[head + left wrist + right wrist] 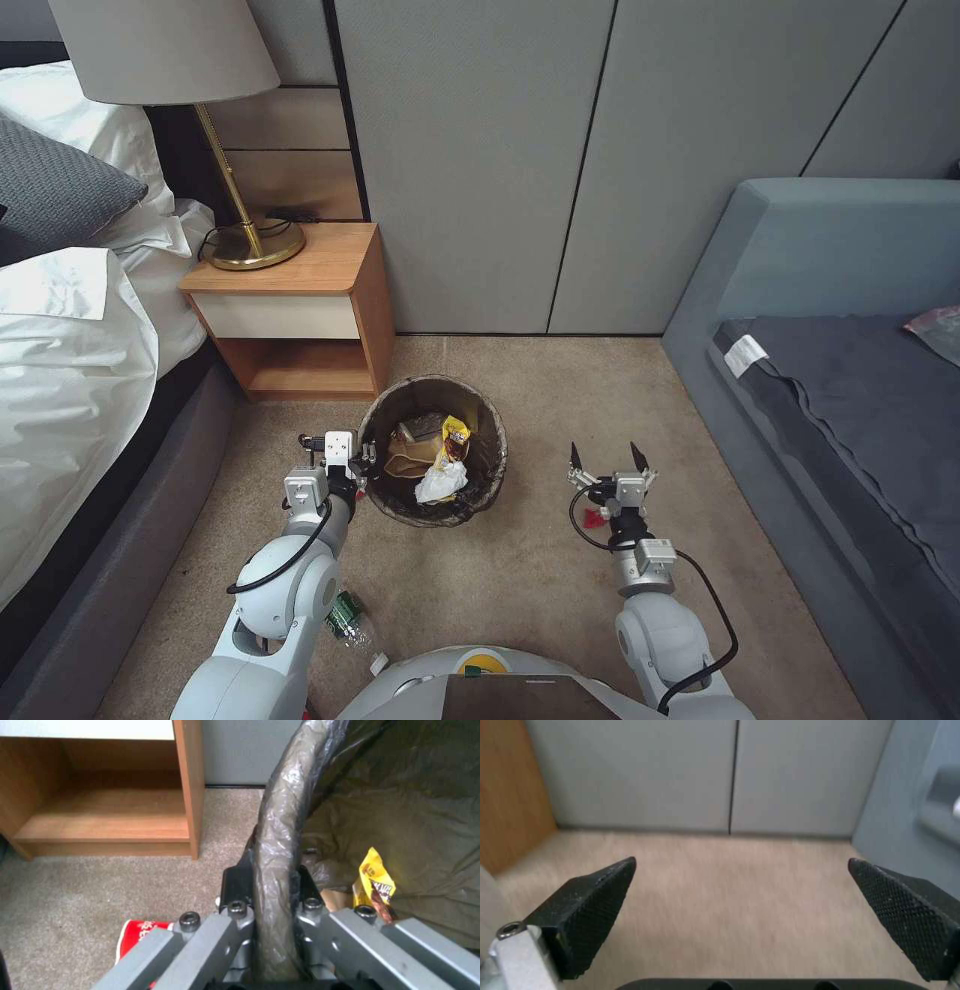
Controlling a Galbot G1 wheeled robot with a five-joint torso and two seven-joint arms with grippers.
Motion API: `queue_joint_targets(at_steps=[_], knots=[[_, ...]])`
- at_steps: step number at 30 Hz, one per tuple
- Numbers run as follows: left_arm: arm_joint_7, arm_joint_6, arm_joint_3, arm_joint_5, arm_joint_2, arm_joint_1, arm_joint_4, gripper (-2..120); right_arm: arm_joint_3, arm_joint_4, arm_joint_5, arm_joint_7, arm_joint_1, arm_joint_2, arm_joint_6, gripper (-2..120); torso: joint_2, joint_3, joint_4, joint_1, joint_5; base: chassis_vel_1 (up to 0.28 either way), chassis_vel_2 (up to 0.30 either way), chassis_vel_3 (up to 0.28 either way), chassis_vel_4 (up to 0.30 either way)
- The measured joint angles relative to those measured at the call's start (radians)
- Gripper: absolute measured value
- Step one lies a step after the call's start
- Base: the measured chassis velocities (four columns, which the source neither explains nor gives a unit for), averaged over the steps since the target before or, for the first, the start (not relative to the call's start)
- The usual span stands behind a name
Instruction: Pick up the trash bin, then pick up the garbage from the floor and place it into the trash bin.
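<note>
Now the left gripper (270, 885) clamps its fingers on the trash bin (480, 400) rim; the right gripper (610, 462) hovers spread wide, next needing floor litter.

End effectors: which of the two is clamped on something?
The left end effector, shut on the bag-lined rim of the small round dark trash bin. The right end effector hangs open over carpet, holding nothing.
</note>
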Motion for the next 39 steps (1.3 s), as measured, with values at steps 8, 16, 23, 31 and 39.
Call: queue_joint_targets(at_steps=[8, 16, 23, 31, 39], knots=[[0.000, 0.000, -0.002, 0.000, 0.000, 0.000, -0.003, 3, -0.004, -0.027, 0.051, 0.052, 0.016, -0.013, -0.200, 100, 0.000, 0.000, 0.0001, 0.000, 0.0000, 0.000, 0.000, 0.000, 0.000], [0.000, -0.001, -0.001, 0.000, 0.000, -0.001, -0.001, 3, -0.009, -0.142, 0.085, 0.059, 0.075, -0.019, -0.363, 100, 0.000, 0.000, 0.0001, 0.000, 0.0000, 0.000, 0.000, 0.000, 0.000], [0.001, -0.002, -0.003, 0.000, -0.001, -0.001, 0.004, 3, -0.015, -0.292, 0.115, 0.059, 0.128, -0.016, -0.417, 100, 0.000, 0.000, 0.0001, 0.000, 0.0000, 0.000, 0.000, 0.000, 0.000], [0.001, -0.002, -0.002, 0.000, -0.001, -0.001, 0.005, 3, -0.016, -0.380, 0.116, 0.058, 0.149, -0.011, -0.408, 100, 0.000, 0.000, 0.0001, 0.000, -0.0001, 0.000, 0.000, 0.000, 0.000], [0.001, -0.003, -0.002, 0.001, 0.000, 0.001, 0.005, 3, -0.012, -0.408, 0.117, 0.058, 0.155, -0.010, -0.386, 100, 0.000, 0.000, 0.0000, 0.000, 0.0000, 0.000, 0.000, 0.000, 0.000]])
